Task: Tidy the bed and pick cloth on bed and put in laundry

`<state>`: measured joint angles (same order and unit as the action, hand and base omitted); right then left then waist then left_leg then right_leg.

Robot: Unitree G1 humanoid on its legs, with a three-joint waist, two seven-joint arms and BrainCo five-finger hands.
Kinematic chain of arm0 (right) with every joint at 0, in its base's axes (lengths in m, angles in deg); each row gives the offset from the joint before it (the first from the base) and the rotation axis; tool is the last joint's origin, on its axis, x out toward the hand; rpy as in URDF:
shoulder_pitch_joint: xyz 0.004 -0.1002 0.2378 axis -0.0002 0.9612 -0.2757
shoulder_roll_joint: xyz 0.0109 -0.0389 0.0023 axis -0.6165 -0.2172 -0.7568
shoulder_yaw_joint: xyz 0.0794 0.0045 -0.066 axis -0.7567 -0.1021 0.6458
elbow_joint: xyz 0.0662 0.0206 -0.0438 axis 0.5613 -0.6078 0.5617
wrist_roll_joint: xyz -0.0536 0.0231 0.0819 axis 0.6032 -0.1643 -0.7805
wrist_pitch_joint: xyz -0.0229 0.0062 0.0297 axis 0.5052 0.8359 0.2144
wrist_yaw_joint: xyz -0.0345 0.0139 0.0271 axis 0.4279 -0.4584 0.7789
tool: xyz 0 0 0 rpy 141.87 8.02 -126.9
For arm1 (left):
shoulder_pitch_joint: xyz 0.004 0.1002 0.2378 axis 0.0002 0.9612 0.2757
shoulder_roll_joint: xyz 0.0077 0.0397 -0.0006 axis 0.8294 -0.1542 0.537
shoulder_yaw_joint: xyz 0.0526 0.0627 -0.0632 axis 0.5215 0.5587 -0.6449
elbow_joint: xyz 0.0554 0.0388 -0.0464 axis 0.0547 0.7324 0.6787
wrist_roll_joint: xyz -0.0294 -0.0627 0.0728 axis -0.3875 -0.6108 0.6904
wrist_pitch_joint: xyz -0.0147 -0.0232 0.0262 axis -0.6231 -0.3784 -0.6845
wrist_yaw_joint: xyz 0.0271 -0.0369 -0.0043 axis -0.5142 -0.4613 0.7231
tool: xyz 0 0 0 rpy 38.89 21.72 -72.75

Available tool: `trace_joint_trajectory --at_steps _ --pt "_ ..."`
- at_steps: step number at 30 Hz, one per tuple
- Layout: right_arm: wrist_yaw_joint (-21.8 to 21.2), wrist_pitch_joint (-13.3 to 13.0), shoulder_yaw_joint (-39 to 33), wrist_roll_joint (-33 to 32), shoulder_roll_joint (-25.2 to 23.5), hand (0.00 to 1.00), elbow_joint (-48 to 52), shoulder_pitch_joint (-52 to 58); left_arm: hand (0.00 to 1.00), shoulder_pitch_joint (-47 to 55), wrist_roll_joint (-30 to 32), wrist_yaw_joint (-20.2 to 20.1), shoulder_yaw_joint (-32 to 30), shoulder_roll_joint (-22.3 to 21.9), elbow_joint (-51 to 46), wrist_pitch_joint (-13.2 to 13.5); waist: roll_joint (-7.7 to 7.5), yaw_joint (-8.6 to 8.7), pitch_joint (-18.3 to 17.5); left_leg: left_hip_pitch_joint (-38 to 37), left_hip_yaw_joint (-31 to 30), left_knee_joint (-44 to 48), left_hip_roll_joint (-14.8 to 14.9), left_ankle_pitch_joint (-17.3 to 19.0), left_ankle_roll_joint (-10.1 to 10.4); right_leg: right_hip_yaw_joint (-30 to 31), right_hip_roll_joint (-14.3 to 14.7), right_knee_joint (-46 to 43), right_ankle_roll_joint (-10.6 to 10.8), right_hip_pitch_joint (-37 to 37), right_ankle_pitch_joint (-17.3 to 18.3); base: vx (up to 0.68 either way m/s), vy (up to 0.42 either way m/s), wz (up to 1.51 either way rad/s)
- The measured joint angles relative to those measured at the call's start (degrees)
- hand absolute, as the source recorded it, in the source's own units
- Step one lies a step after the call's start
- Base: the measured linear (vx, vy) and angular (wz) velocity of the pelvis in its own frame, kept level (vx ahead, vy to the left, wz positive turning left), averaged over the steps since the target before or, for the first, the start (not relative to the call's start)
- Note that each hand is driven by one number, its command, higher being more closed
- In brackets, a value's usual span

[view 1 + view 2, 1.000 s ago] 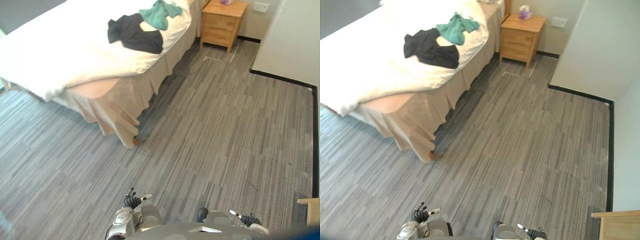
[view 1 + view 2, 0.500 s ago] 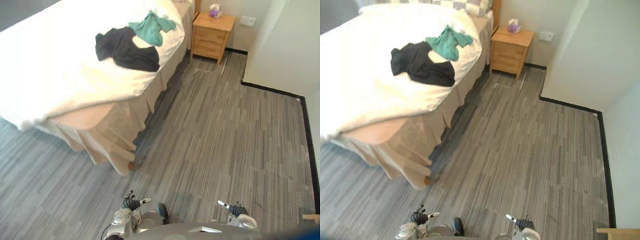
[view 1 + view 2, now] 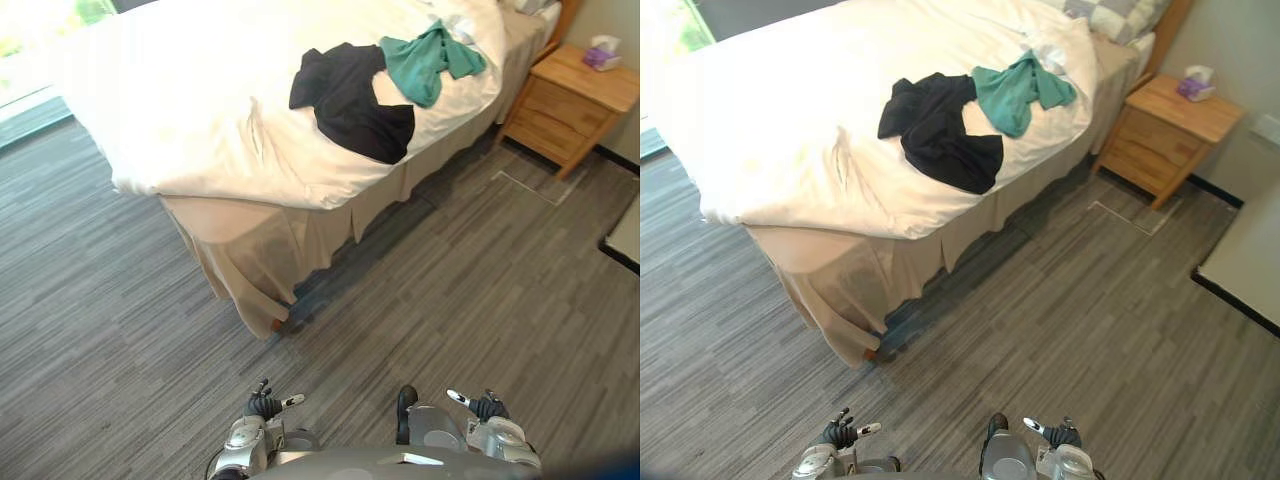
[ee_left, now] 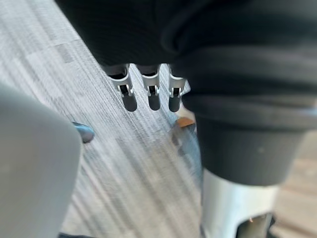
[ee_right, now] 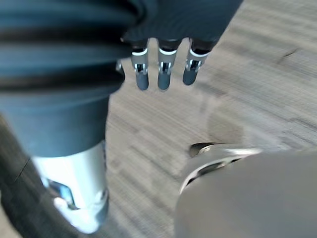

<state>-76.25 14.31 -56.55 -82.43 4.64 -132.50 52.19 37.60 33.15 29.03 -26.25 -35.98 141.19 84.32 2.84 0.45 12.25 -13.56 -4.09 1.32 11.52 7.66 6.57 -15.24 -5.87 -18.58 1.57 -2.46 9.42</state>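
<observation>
Well, in the left eye view a black cloth [image 3: 350, 100] and a green cloth [image 3: 425, 62] are lying touching on the far bed [image 3: 180, 105]. In the left wrist view the left hand [image 4: 151, 94] is hanging loose, empty. In the right wrist view the right hand [image 5: 163, 74] is too.

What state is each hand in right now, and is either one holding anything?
Left hand: open, holding nothing.
Right hand: open, holding nothing.

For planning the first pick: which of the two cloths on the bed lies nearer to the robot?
The black cloth; the green cloth lies beyond it, toward the wooden nightstand.
</observation>
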Motion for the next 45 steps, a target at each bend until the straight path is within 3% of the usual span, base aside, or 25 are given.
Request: trace_joint_trajectory --at_steps 2,5,6,8,10,11,12,13,14,15,16,20,25,27,29,30,31,33,35,37,38,39,40,42,45 --pt "-0.3 -0.1 2.4 2.2 0.2 0.0 0.1 -0.3 0.0 0.2 0.0 0.1 -0.4 -0.5 -0.1 0.1 0.65 -0.68 -0.5 1.9 -1.2 3.5 0.9 -0.1 0.1 -1.6 0.7 0.9 -0.9 2.4 0.5 0.31 -0.194 0.82" --pt "-0.5 -0.1 4.8 4.3 -0.1 0.0 0.0 -0.3 0.0 -0.7 -1.0 1.0 -0.8 -0.1 -1.0 1.2 -0.8 -1.1 0.5 11.9 -0.8 22.7 0.2 -0.2 2.6 -6.8 0.5 7.0 -1.5 9.3 1.2 0.2 -0.166 1.07" --pt "-0.4 -0.1 5.7 4.3 0.0 0.0 -0.4 -0.3 0.0 -0.8 -2.2 1.0 -0.7 0.2 -2.0 1.3 -1.02 -1.68 0.7 15.0 3.5 29.0 1.2 -1.9 4.3 -8.9 0.2 8.8 -1.6 12.1 1.2 0.15 -0.146 0.76" --pt "-0.2 0.0 6.3 4.3 0.0 0.0 -0.6 -0.2 0.0 -0.1 -3.0 1.0 -0.7 0.0 -2.8 1.5 -1.25 -2.2 1.0 16.3 14.2 32.8 3.6 0.3 2.8 -10.2 -0.5 10.3 -1.6 15.0 1.2 0.15 -0.081 0.52" --pt "-0.2 0.0 6.0 4.3 -0.2 0.0 -0.6 -0.4 0.0 -0.4 -3.5 1.0 -0.7 0.0 -2.8 1.4 -0.91 -2.04 1.2 17.3 22.5 28.3 1.9 3.2 1.6 -11.0 -2.6 10.6 -0.8 16.2 1.7 0.15 0.071 0.31" --pt "-0.2 0.0 5.8 4.3 -0.1 0.0 -0.5 -0.4 0.0 -0.4 -3.5 1.0 -0.7 -0.1 -2.8 1.4 -0.75 -1.8 1.2 17.7 23.9 24.5 0.5 2.2 0.7 -11.5 -3.1 10.5 -0.2 16.3 1.9 0.12 0.114 0.29" --pt "-0.3 0.0 5.2 4.3 0.0 0.0 -0.3 -0.4 0.0 -0.2 -3.6 1.0 -0.5 -0.4 -2.6 1.3 -0.07 -1.34 1.0 18.0 25.6 17.8 -1.3 -2.5 -1.4 -12.5 -3.2 10.4 1.0 16.5 2.1 0.14 0.14 0.52" --pt "-0.2 0.1 4.1 4.3 -0.3 0.0 -0.4 -0.4 0.0 -0.1 -3.6 1.0 -0.3 -0.3 -2.3 1.2 -0.93 -1.5 0.5 15.8 26.5 13.1 -3.1 -2.3 -3.6 -12.9 -3.7 10.7 2.3 16.8 2.6 0.17 0.123 0.62" --pt "-0.2 0.1 4.1 4.4 -0.9 0.0 -0.4 -0.4 0.0 -0.1 -3.6 1.0 -0.2 0.3 -2.4 1.2 -1.73 -1.48 0.4 14.9 26.1 10.2 -4.7 -3.2 -4.5 -13.0 -4.4 10.9 2.4 16.7 2.6 0.19 0.121 0.65" --pt "-0.2 0.1 4.0 4.4 -2.0 0.0 -0.5 -0.4 0.0 -0.1 -4.0 1.0 -0.3 1.0 -2.6 1.2 -3.57 -1.6 0.7 14.3 25.5 7.2 -6.4 -4.7 -4.9 -13.0 -5.0 11.9 3.0 16.8 2.3 0.19 0.06 0.55" --pt "-0.2 0.1 4.1 4.6 -2.9 0.0 -0.8 -0.5 0.0 -0.3 -4.4 1.0 -0.3 1.7 -2.9 1.3 -4.62 -2.56 0.8 14.4 25.0 5.9 -7.3 -5.4 -5.4 -13.0 -5.3 12.7 3.3 17.3 2.1 0.14 0.028 0.45" --pt "-0.2 0.2 4.1 6.1 -4.6 0.0 -1.1 -0.5 0.0 -0.1 -4.7 1.1 -0.3 2.1 -2.8 1.3 -5.4 -3.52 0.9 10.4 23.9 5.2 -7.5 -5.5 -5.4 -12.5 -5.3 11.5 4.6 21.1 0.9 0.1 -0.043 0.23" --pt "-0.1 0.1 3.5 6.4 -4.5 0.0 -1.2 -0.1 0.0 0.3 -4.4 1.0 -0.2 2.2 -2.2 0.9 -5.56 -2.81 -0.1 6.5 22.3 -2.9 -8.2 -8.6 -4.0 -12.6 -4.5 10.7 5.3 21.3 0.5 0.01 -0.098 0.06" --pt "-0.2 0.2 3.2 6.3 -3.8 0.0 -0.8 -0.1 0.0 0.3 -4.2 1.0 -0.1 1.7 -1.3 0.7 -4.94 -1.87 -0.4 6.4 22.0 -3.4 -7.8 -8.4 -4.4 -12.3 -6.0 1.9 6.1 17.8 1.1 0.02 0.007 0.15" --pt "-0.2 0.2 2.0 6.2 -3.8 0.0 0.3 -0.3 0.0 0.4 -4.1 1.0 0.1 2.2 -1.1 0.7 -5.18 -1.47 0.2 5.2 20.6 -3.2 -8.4 -7.5 -4.9 -11.1 -10.0 -13.9 6.5 11.5 0.2 0.03 0.053 0.3" --pt "-0.3 0.2 1.3 5.7 -4.4 0.0 0.8 -0.4 0.0 0.2 -4.0 1.0 0.6 2.6 -1.1 0.7 -6.0 -1.37 0.8 3.4 19.3 -3.2 -9.0 -6.3 -5.8 -8.0 -12.5 -23.8 4.4 8.4 -2.9 0.07 0.05 0.46" --pt "-0.3 0.1 1.4 5.1 -4.8 0.0 1.3 -0.2 0.0 0.1 -3.8 1.0 1.3 3.6 -0.9 0.5 -6.46 -0.87 1.2 2.5 18.5 -3.2 -9.0 -5.8 -6.2 -4.5 -12.5 -29.2 3.1 5.9 -2.7 0.1 0.025 0.53" --pt "-0.8 0.0 1.7 4.1 -5.2 0.0 1.7 -0.2 0.0 -0.2 -3.4 1.0 1.9 4.1 -0.5 0.1 -6.63 -0.91 1.2 2.6 16.0 -2.7 -7.6 -5.2 -6.1 -0.5 -9.2 -29.0 4.1 2.6 4.6 0.11 -0.03 0.65" --pt "-0.8 0.0 1.8 3.9 -5.3 0.0 2.3 -0.2 0.0 -0.4 -3.4 0.9 1.7 4.0 -0.3 0.0 -6.17 -0.66 1.4 2.6 14.0 -2.4 -6.5 -5.3 -5.7 -0.2 -6.9 -22.0 4.1 1.2 6.8 0.1 -0.06 0.7" --pt "-0.8 0.0 1.8 3.3 -5.3 0.0 2.3 -0.2 0.0 -0.5 -3.3 0.9 1.6 4.0 -0.4 -0.1 -6.38 -0.59 1.4 3.1 11.4 -2.2 -6.4 -5.0 -4.2 0.4 -5.6 -5.5 4.2 2.0 4.8 0.1 -0.137 0.62" --pt "-0.8 0.0 1.8 3.1 -5.6 0.0 2.2 0.1 0.0 -0.4 -3.2 0.9 1.6 4.3 -0.4 -0.1 -7.16 -0.6 1.1 3.4 10.8 -2.3 -7.2 -4.7 -3.7 1.3 -5.5 1.5 3.9 2.7 1.1 0.11 -0.19 0.56" --pt "-0.7 0.0 1.3 2.0 -5.6 0.0 2.2 0.0 0.0 -0.9 -2.8 1.0 1.1 4.1 0.0 -0.3 -6.78 -0.05 0.9 2.8 9.7 -3.0 -7.0 -4.9 -2.6 1.2 -4.7 3.1 5.5 4.0 -1.9 0.17 -0.206 0.35" --pt "-0.7 0.0 1.4 2.0 -5.1 0.0 1.7 -0.1 0.0 -0.6 -2.1 1.0 1.1 3.0 -0.1 -0.1 -4.67 -0.28 0.2 2.7 9.9 -3.8 -5.6 -5.4 -1.7 0.8 -3.1 4.8 5.0 4.4 -1.8 0.19 -0.156 0.19" --pt "-0.8 0.0 1.4 2.0 -4.0 0.0 1.4 -0.2 0.0 -0.3 -1.3 1.0 1.0 1.9 0.0 -0.3 -3.15 0.21 0.0 2.2 9.7 -4.9 -4.0 -5.5 -0.9 0.0 -1.4 6.7 4.7 5.4 -2.2 0.21 -0.126 0.03" --pt "-0.6 0.0 1.2 2.0 -3.8 0.0 1.2 0.1 0.0 -0.1 -1.4 1.0 0.8 1.5 0.0 -0.3 -2.81 0.21 -0.2 -0.2 10.0 -5.3 -2.3 -4.8 0.3 -0.8 0.8 10.1 4.1 9.3 -2.7 0.19 -0.106 0.0"
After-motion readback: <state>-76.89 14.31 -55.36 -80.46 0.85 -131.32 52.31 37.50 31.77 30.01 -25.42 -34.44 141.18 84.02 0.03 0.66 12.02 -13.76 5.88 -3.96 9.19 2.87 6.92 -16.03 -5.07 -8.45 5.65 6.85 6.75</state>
